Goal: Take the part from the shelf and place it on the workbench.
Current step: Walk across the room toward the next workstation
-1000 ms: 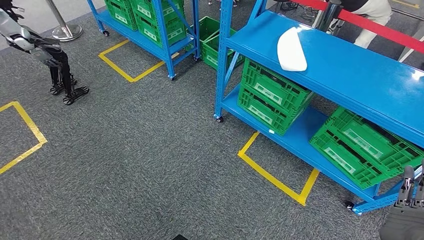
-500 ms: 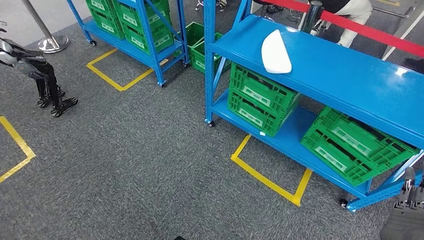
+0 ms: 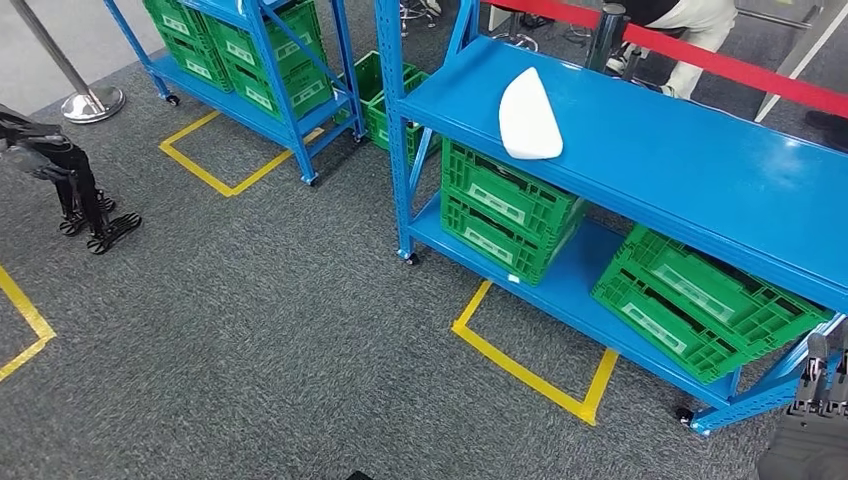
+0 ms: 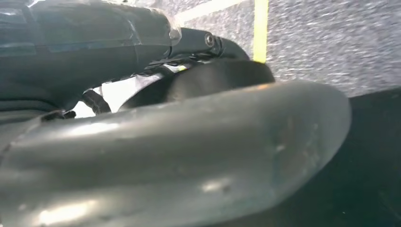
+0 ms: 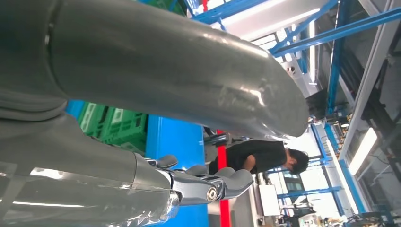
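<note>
The white part (image 3: 528, 118) is lying on the blue shelf (image 3: 700, 180), well apart from the right robot hand (image 3: 822, 385), whose fingers are being held apart, empty.

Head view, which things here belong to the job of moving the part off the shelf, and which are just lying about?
Part of the job:
- white part, lying on the top board
- blue shelf that carries it
- right hand, holding nothing

Just lying about:
- green crates on the lower board
- second blue rack with crates
- yellow floor tape
- red barrier
- metal post
</note>
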